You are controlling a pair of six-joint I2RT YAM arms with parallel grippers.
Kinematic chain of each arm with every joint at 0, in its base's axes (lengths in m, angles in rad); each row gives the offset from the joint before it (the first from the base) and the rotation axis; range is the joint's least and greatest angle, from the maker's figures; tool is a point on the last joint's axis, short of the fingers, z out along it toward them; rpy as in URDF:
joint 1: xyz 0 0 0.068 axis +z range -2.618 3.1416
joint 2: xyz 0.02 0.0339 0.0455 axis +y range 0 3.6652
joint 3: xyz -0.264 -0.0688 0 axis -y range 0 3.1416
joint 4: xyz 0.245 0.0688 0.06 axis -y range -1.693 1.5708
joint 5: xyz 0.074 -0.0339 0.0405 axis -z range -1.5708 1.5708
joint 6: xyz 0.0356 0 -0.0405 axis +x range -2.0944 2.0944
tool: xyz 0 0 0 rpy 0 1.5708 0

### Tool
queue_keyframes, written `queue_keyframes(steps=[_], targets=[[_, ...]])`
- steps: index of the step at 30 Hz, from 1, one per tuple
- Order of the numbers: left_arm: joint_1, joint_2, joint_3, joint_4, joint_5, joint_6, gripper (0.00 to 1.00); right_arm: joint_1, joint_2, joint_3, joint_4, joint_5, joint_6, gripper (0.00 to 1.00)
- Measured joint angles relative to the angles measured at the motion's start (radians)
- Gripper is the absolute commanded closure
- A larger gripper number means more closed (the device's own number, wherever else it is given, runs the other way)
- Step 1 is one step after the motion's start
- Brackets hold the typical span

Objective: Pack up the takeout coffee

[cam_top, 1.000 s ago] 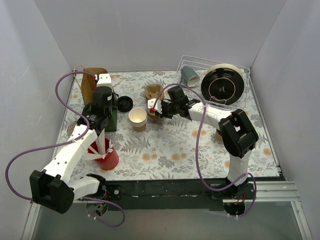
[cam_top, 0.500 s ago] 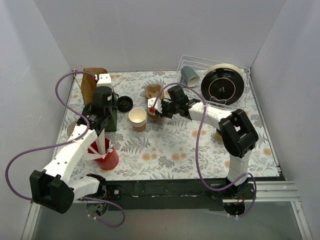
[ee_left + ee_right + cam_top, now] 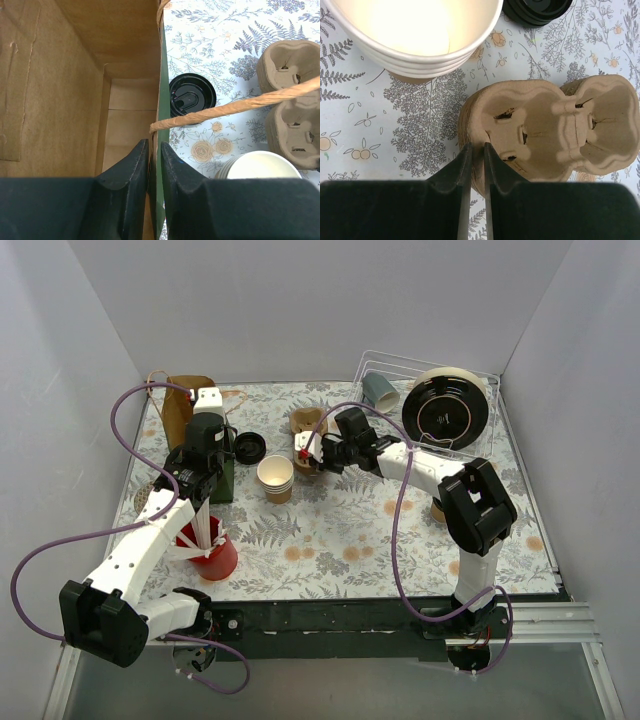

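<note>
Preparation, we judge, is the step in hand: at the upper left of the top view our left gripper (image 3: 155, 145) is clenched on the top edge of the paper bag (image 3: 75, 75), and at centre our right gripper (image 3: 477, 147) pinches the rim of the pulp cup carrier (image 3: 545, 130). Nested, lidless takeout cups (image 3: 276, 478) stand just lower left of the carrier, and a black lid (image 3: 192, 99) lies flat between them and the bag. Next we likely need the carrier set square and a cup seated and capped before anything goes into the bag.
</note>
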State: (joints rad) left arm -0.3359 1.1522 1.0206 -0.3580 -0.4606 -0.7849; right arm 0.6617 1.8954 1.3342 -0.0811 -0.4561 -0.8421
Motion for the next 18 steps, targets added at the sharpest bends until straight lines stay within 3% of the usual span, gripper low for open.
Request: queue_keyframes(steps=[18], targets=[[0.000,0.000,0.000,0.000,0.000,0.000,0.84,-0.006,0.000,0.084,-0.066,-0.026,0.000,0.99]])
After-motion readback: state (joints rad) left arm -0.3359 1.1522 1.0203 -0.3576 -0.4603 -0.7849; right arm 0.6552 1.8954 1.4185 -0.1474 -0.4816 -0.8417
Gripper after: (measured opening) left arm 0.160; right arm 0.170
